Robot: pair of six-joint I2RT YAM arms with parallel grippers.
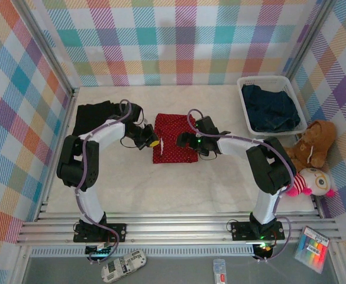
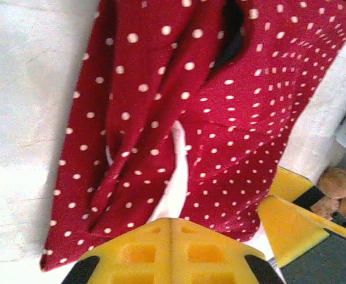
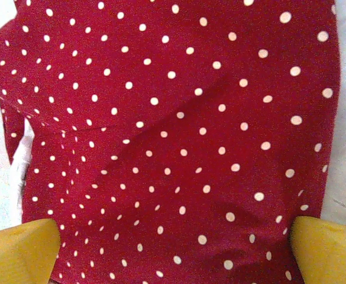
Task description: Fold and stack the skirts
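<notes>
Mid-worktop, the red dotted skirt lies in a rough rectangle, creased along its left side; the left pincer is clenched at that left edge, its yellow fingers pressed together (whether any cloth is pinched between them I cannot tell); the right pincer hangs released over the skirt's right part, fingers spread wide; farther back on the left lies the black skirt; at the far right, the denim skirts sit in the white basket.
</notes>
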